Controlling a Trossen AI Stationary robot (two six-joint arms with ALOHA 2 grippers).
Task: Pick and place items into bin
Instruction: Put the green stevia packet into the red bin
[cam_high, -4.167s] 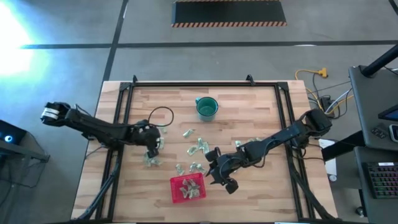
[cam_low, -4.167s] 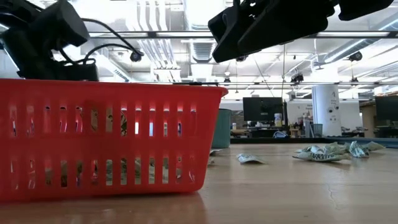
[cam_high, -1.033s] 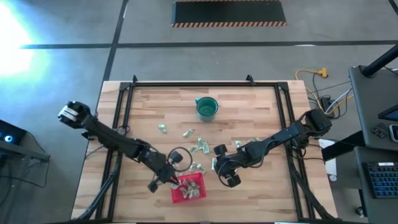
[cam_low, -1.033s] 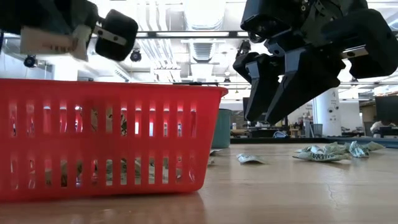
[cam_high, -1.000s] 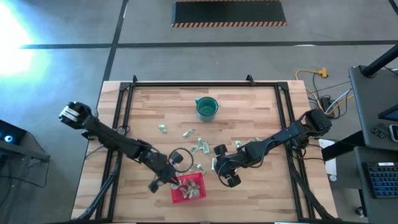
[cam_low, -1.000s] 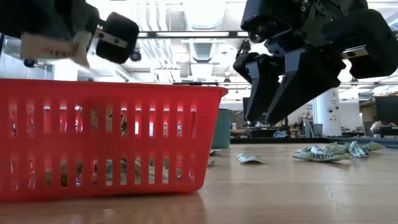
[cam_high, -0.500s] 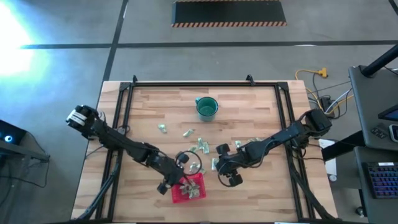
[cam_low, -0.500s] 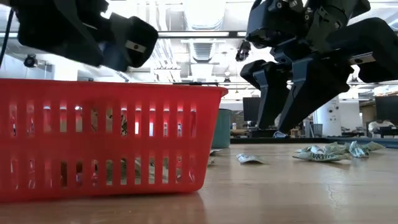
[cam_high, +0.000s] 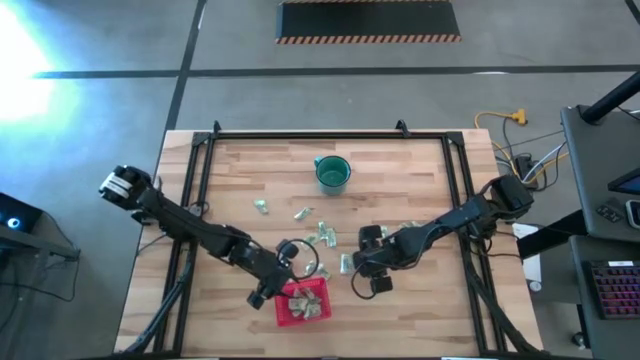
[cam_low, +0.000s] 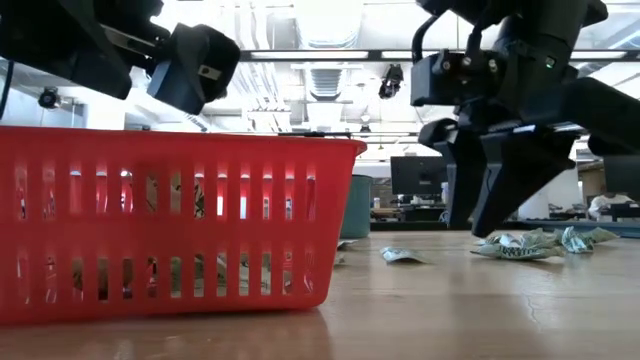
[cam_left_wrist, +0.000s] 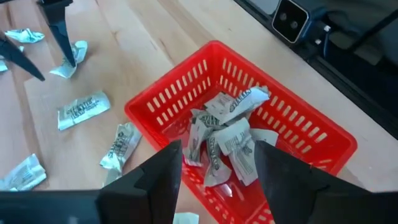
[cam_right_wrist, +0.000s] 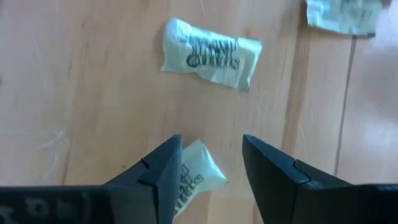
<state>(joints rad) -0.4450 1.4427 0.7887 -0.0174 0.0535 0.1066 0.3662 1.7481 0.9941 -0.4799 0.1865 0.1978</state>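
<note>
Left gripper (cam_left_wrist: 214, 165) hangs over red bin (cam_high: 303, 302), fingers spread, empty; heap of packets (cam_left_wrist: 227, 137) inside bin. Right gripper (cam_right_wrist: 211, 165), fingers apart, poised above loose packet (cam_right_wrist: 194, 172) on table (cam_high: 400, 180) beside bin. More packets scattered near teal cup (cam_high: 332, 172).

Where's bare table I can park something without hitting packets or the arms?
Free wood: the far strip on either side of the teal cup, the near right corner beside the red bin, and the near left corner. Crowded: the middle band of packets between the left gripper over the bin and the right gripper.
</note>
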